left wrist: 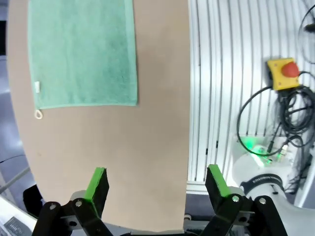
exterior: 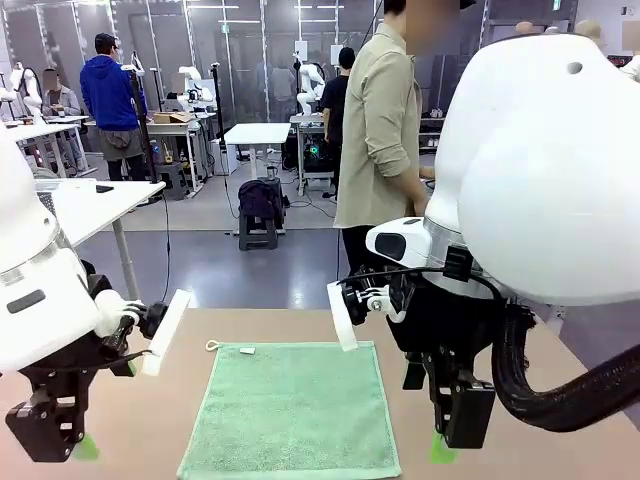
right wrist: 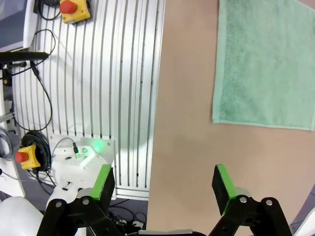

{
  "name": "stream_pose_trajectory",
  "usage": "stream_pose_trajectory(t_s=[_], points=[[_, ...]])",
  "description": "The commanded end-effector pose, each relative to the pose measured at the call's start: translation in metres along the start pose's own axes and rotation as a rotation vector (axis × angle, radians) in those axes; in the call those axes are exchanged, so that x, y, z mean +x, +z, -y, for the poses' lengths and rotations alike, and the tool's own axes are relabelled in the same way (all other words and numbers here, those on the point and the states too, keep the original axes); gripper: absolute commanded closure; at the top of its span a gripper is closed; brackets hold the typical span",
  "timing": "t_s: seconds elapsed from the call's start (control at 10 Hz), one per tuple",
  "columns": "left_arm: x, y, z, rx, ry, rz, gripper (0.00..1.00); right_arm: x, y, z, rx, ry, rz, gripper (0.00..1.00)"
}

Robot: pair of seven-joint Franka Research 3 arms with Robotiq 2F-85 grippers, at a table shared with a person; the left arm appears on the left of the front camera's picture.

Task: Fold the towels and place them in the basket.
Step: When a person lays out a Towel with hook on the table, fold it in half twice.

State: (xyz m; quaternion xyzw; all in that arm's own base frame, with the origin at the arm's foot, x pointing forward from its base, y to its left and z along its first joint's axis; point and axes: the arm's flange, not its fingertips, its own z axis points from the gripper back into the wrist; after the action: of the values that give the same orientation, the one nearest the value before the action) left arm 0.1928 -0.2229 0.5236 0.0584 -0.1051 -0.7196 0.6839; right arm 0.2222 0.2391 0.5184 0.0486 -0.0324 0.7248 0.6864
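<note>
A sea-green towel (exterior: pixel 290 410) lies flat and unfolded in the middle of the tan table, with a small loop and a white label at its far left corner. The same towel (left wrist: pixel 82 51) fills the upper left of the left wrist view, and the towel (right wrist: pixel 266 61) reaches the upper right of the right wrist view. My left gripper (exterior: pixel 62 440) hangs open over the table's near left corner, its fingers (left wrist: pixel 97 183) apart above bare tabletop. My right gripper (exterior: pixel 455 425) stands open just right of the towel's near edge, fingers (right wrist: pixel 104 181) wide apart. The basket is out of view.
A person in a beige shirt (exterior: pixel 378 125) stands at the table's far side, turned to the right. A ribbed metal base with a yellow emergency-stop box (left wrist: pixel 282 73) and cables lies beside the table. Bare tabletop (exterior: pixel 150 420) flanks the towel on both sides.
</note>
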Motion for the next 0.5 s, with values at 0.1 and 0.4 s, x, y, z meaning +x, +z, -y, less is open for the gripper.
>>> stream_pose_trajectory(t_s=[0.1,0.4], points=[[-0.001,0.0028,-0.0025,0.021,0.009,0.006,0.0,0.0001,0.001,-0.0011,-0.004,0.005,0.0,0.0],[-0.0009,0.0014,-0.0014,0.003,0.004,0.006,0.0,0.0007,0.0009,-0.0006,-0.001,0.003,0.002,0.0]])
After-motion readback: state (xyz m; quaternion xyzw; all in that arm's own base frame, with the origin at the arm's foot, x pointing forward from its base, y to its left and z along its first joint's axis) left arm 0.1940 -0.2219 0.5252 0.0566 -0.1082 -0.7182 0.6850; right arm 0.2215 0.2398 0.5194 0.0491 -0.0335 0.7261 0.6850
